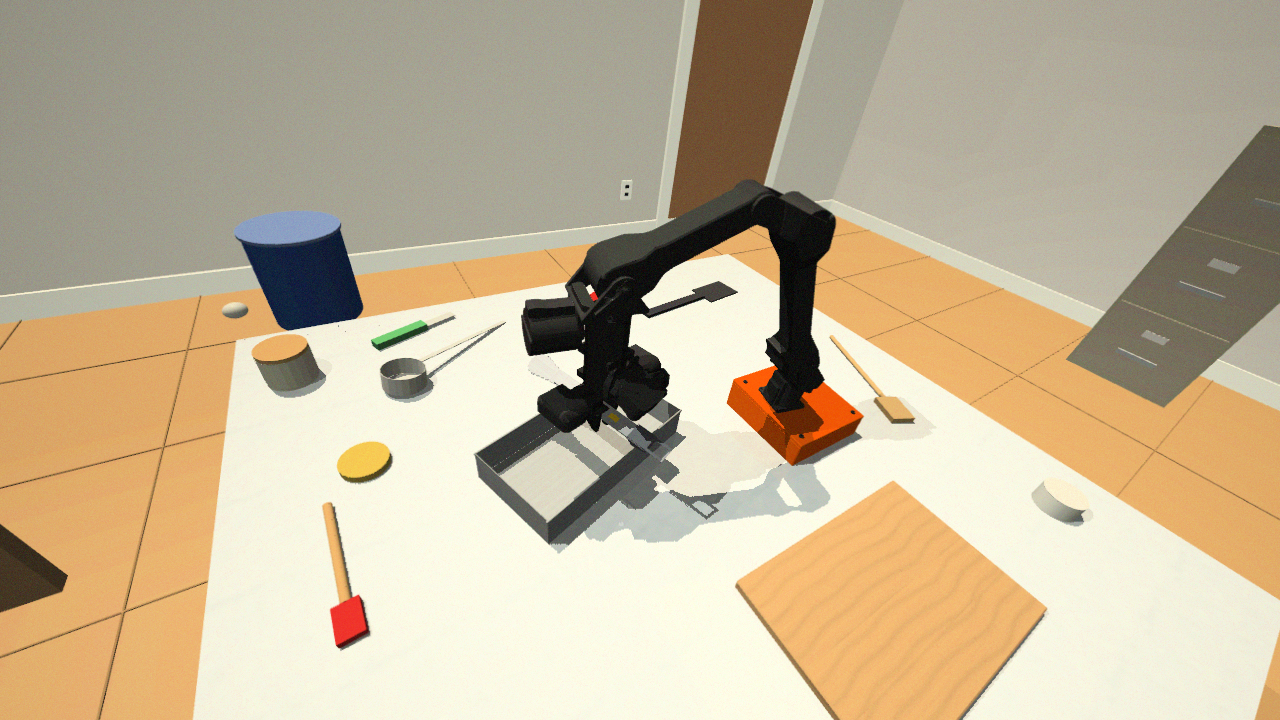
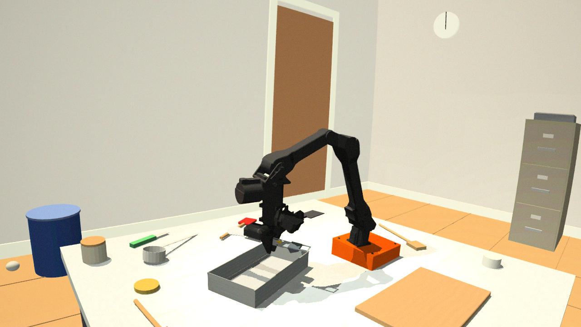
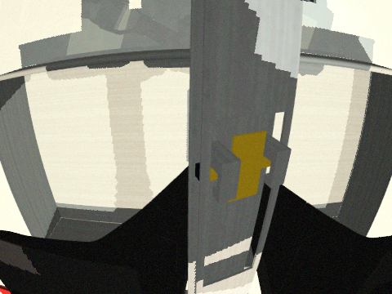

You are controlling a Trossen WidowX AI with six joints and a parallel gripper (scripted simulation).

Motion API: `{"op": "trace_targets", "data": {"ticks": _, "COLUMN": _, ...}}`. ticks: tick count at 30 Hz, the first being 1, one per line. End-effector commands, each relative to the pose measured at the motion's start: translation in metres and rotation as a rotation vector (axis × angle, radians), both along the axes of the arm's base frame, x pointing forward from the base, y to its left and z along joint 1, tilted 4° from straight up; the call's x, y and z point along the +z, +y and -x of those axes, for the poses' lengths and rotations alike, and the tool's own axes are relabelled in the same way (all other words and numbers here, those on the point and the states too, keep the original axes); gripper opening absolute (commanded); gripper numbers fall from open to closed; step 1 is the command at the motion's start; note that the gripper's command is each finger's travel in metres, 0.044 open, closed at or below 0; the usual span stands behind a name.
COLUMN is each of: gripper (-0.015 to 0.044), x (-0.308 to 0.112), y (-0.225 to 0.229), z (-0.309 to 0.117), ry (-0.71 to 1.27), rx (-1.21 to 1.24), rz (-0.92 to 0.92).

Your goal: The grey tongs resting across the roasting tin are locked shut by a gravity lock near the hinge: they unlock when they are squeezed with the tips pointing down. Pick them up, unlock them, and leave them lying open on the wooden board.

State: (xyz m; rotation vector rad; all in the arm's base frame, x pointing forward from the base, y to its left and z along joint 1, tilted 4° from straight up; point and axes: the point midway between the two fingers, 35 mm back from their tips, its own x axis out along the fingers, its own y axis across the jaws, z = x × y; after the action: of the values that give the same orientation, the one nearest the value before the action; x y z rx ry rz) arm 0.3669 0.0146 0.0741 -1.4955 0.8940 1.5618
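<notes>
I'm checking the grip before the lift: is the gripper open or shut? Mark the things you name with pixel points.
Shut on the grey tongs [image 1: 641, 435] [image 3: 241, 102]: in the wrist view, the gripper's [image 3: 229, 180] black fingers press in from both sides.

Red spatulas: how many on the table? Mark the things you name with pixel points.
2: a near spatula [image 1: 337, 555] [image 2: 147, 313] by the yellow disc [image 1: 364, 461] [image 2: 146, 285], and a far spatula [image 1: 594, 296] [image 2: 247, 221] [image 3: 3, 291] behind the gripper [image 1: 601, 420] [image 2: 273, 245] [image 3: 234, 177]. The arm [image 1: 698, 237] [image 2: 308, 147] could hide more.
</notes>
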Motion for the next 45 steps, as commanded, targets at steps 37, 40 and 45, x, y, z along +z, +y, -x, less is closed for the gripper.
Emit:
{"op": "trace_targets", "data": {"ticks": 37, "gripper": -0.015, "x": 0.023, "y": 0.187, "z": 0.06, "ry": 0.064, "rx": -0.813, "rz": -0.007}}
{"op": "trace_targets", "data": {"ticks": 40, "gripper": -0.015, "x": 0.024, "y": 0.198, "z": 0.068, "ry": 0.07, "rx": -0.87, "rz": -0.006}}
{"op": "trace_targets", "data": {"ticks": 45, "gripper": -0.015, "x": 0.024, "y": 0.201, "z": 0.069, "ry": 0.072, "rx": -0.884, "rz": -0.006}}
